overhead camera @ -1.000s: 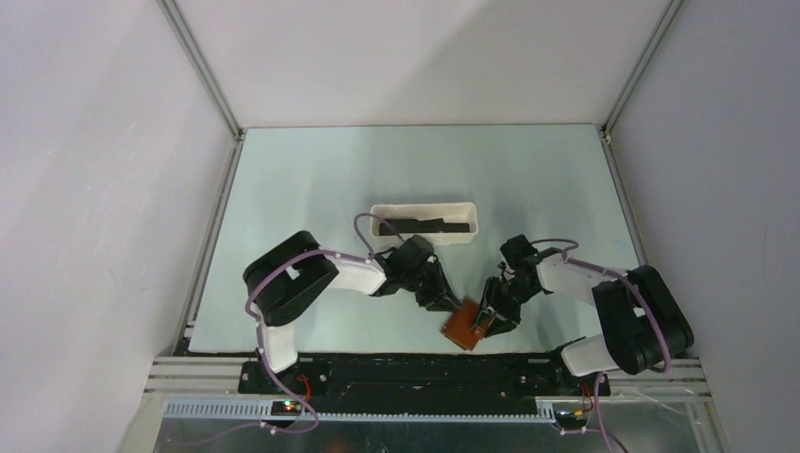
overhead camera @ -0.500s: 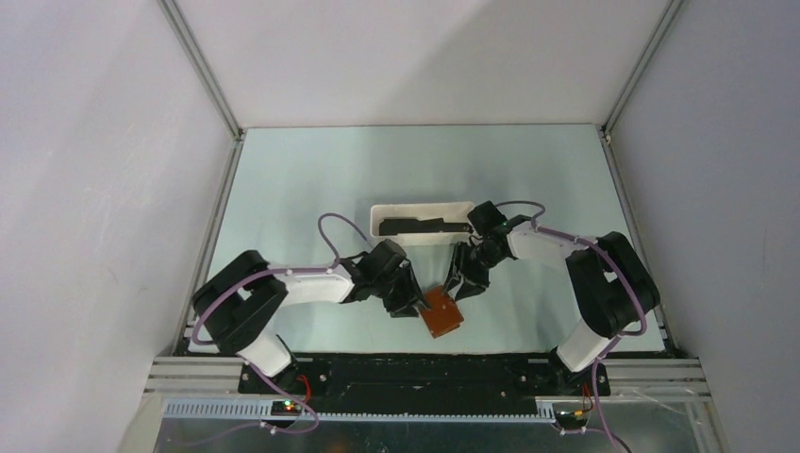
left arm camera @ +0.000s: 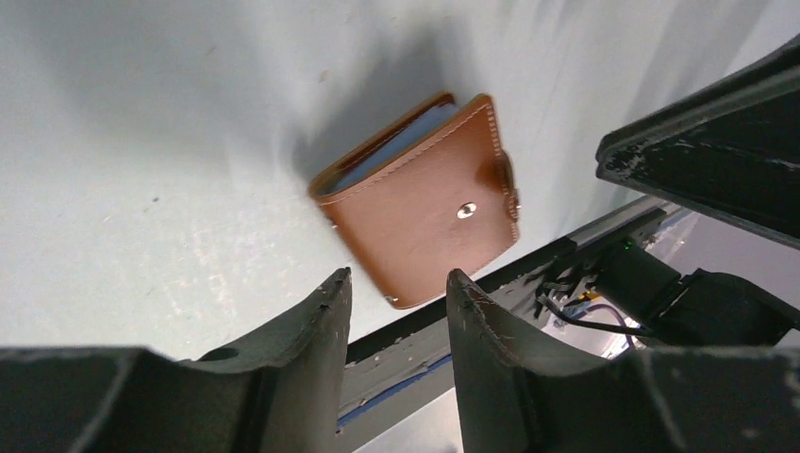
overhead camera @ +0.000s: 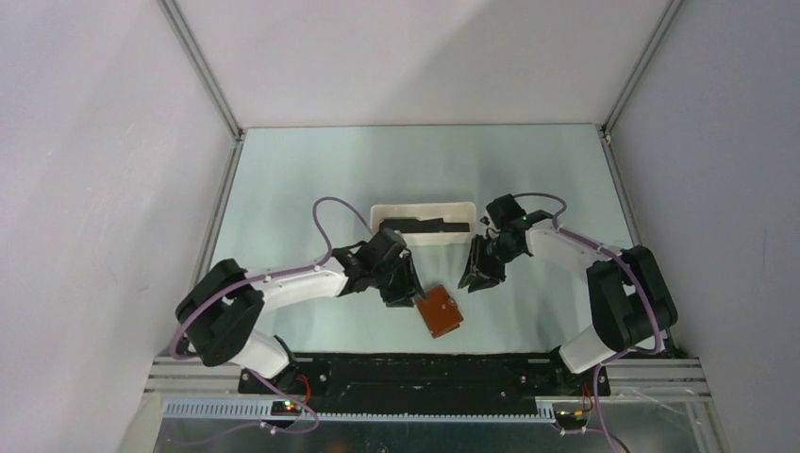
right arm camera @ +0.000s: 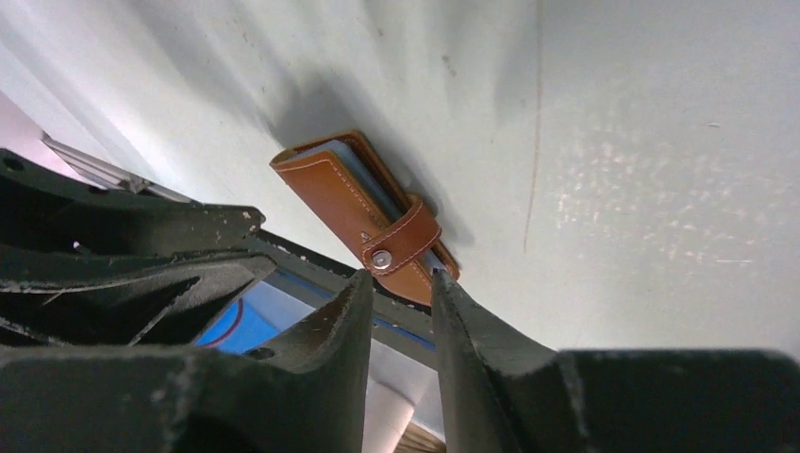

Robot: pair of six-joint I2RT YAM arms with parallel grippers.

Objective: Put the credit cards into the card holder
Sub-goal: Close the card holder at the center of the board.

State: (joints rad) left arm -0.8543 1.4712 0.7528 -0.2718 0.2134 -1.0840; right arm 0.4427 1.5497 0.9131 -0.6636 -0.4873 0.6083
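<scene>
Top view: pale green table [overhead camera: 311,189] enclosed by white walls; the closed card holder [overhead camera: 440,312] lies near the front edge, between left end effector [overhead camera: 404,291] and right end effector [overhead camera: 475,274]; dark credit cards [overhead camera: 425,226] lie in a white tray [overhead camera: 422,208], number unclear. Left wrist: snap stud visible; fingers half apart, gripping nothing. Right wrist: holder seen edge-on, strap fastened; fingers narrowly parted, empty

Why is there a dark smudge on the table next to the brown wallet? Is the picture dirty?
No dirt. In the left wrist view the card holder casts a soft shadow on the table, up and to its left. In the right wrist view the same shadow lies above it, and tiny specks of glare shine further right. The top view is evenly lit and sharp.
</scene>
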